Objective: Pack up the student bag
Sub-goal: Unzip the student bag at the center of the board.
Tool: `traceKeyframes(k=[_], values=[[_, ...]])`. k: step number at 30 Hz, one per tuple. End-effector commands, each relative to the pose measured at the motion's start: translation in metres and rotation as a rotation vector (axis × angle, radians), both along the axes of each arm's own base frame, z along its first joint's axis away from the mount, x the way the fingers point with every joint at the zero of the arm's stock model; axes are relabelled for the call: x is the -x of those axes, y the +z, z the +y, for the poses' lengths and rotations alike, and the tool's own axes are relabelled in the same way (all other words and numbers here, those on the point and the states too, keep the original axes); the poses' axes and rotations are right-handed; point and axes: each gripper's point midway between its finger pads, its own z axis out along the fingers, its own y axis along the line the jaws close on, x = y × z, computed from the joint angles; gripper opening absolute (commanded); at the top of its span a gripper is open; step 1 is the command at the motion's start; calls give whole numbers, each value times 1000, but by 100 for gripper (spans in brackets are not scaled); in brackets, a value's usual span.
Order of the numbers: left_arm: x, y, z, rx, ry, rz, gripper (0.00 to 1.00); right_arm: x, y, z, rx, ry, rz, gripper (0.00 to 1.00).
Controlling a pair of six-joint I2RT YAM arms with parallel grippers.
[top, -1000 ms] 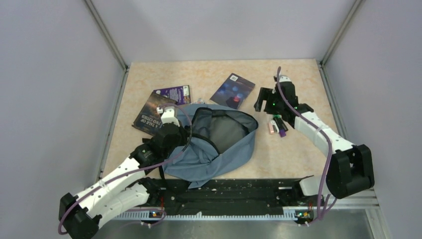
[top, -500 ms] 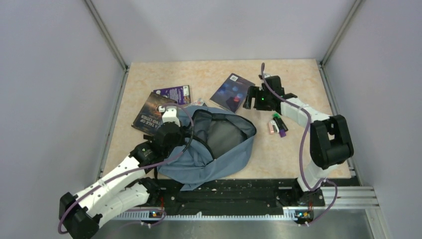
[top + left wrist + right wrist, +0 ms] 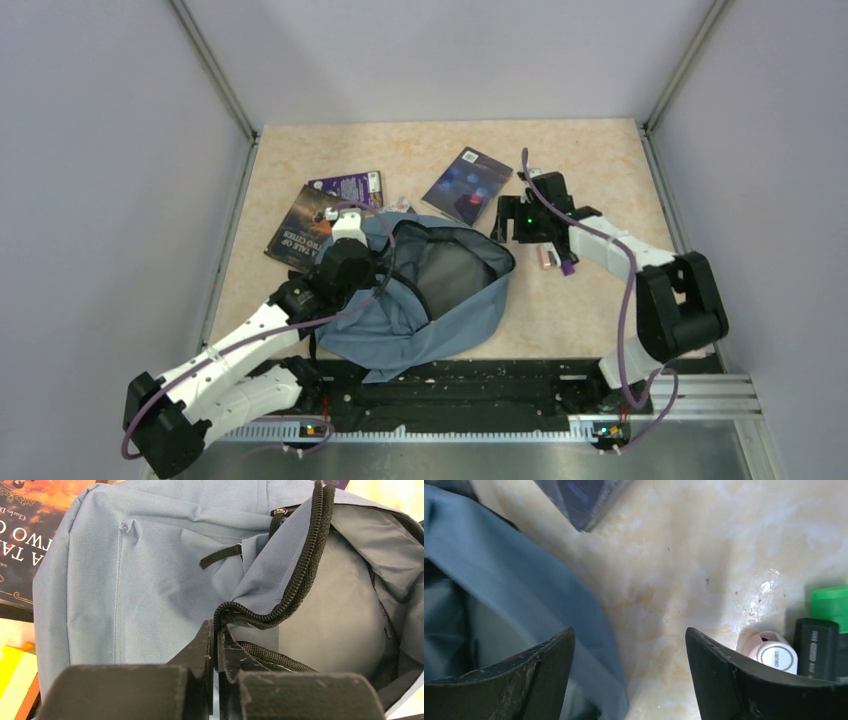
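Open grey-blue backpack on a tabletop, a gripper at each side.
The backpack lies at the middle of the near edge. The left gripper pinches its zipper rim; the right gripper hangs spread just beside its right side.

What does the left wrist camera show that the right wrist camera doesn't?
Only the left wrist: the left gripper shut on the student bag at its zipper edge, plus an orange-covered book and yellow blocks. Only the right wrist: the open right gripper above the table, a dark book corner and pen-like items. Both: the bag's grey-blue fabric.
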Motion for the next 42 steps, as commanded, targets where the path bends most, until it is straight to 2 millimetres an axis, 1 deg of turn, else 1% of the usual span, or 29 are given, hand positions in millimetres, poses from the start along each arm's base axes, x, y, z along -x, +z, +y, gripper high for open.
traceKeyframes(k=[1,2,3,6,8,11,14,16,18,21,23,24,27,29,31,34,36,39,42], values=[[-12,20,-6,45,24,-41,0,0,59,5,-69,22,-160,80],[-12,21,-6,48,23,-40,0,5,63,5,-79,25,-167,81],[-12,20,-7,49,19,-37,0,10,62,6,-89,37,-161,81],[-14,22,-8,49,17,-38,0,29,59,17,-139,95,-128,81],[-15,22,-10,46,10,-32,0,42,51,22,-135,120,-107,81],[-16,23,-12,45,3,-30,0,57,36,23,-129,126,-63,81],[-18,24,-13,45,0,-36,0,68,21,24,-144,119,-6,73],[-19,28,-13,46,0,-48,0,72,15,23,-137,113,10,53],[-21,33,-11,46,12,-64,0,70,9,17,-106,85,15,29],[-24,43,1,29,59,-86,0,57,3,-4,9,1,5,1],[-24,53,11,17,89,-99,0,49,2,-19,74,-48,-3,0],[-23,61,15,22,94,-113,0,45,2,-23,84,-63,-8,0],[-18,74,27,10,104,-126,0,36,-1,-39,92,-106,-6,0],[-13,78,37,-10,117,-120,0,34,-4,-49,98,-132,2,0],[-8,79,46,-21,129,-109,0,33,-6,-55,100,-146,2,0],[0,75,56,-42,133,-93,0,32,-7,-61,118,-171,-3,0],[2,69,64,-64,145,-85,0,30,-7,-63,126,-181,-10,0],[4,51,74,-89,177,-42,0,30,-7,-64,127,-185,-9,0],[3,32,73,-84,181,8,0,31,-4,-62,116,-179,-15,0]])
